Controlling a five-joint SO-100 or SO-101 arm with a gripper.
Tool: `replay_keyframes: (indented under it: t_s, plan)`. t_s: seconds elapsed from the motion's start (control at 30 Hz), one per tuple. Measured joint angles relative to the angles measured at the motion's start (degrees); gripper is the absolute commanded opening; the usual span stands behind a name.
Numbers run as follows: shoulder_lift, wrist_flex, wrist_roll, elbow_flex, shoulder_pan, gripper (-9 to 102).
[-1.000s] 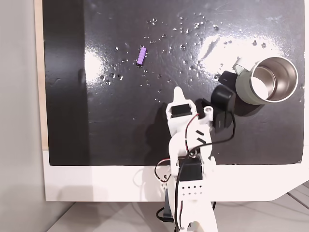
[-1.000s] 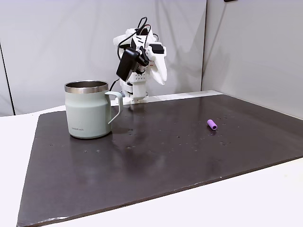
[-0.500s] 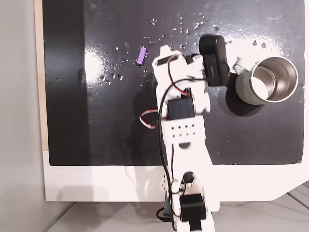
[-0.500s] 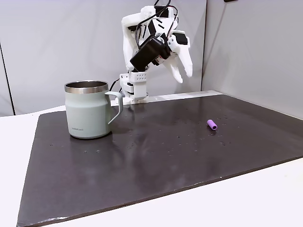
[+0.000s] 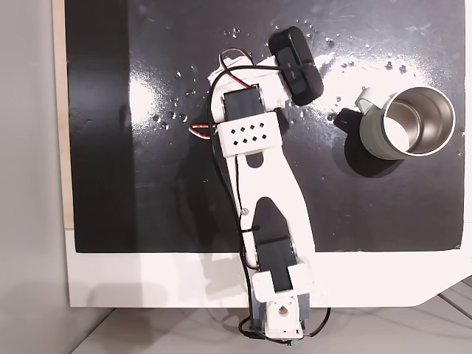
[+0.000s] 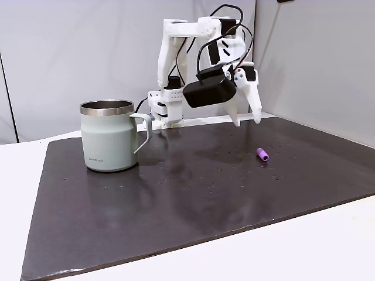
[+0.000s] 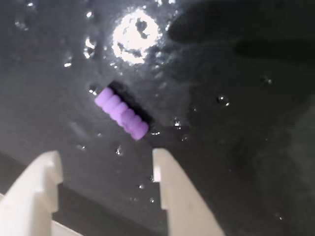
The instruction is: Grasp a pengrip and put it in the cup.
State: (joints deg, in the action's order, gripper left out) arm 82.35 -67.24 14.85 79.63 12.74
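Observation:
The pengrip (image 7: 121, 113) is a short purple ridged tube lying on the black mat, just ahead of the fingertips in the wrist view. My gripper (image 7: 104, 157) is open and empty, its two white fingers apart and wider than the tube. In a fixed view from the side, the gripper (image 6: 247, 120) hangs above the mat, a little behind and left of the pengrip (image 6: 262, 154), not touching it. The cup (image 6: 108, 140), a grey-green mug with a steel rim, stands upright at the left. From above, the cup (image 5: 371, 133) is at the right and my arm covers the pengrip.
The black mat (image 5: 133, 184) carries several white specks (image 5: 310, 33) and glare patches. My extended arm (image 5: 258, 169) reaches up the middle of the mat, with a black camera block (image 5: 295, 63) at the wrist. A white table edge (image 5: 147, 280) borders the mat.
The arm has unfolded from near its base and reached out across the mat, bringing the open gripper down over the pengrip. Pengrip and cup have not moved.

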Motion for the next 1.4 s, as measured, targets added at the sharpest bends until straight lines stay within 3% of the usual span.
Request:
replay_keyframes:
  t_s: [1.17,1.4]
  plan:
    - [-29.5,-5.5,0.0,-25.8,4.0,19]
    - [-32.6,-7.2,0.0,-30.1,4.9,4]
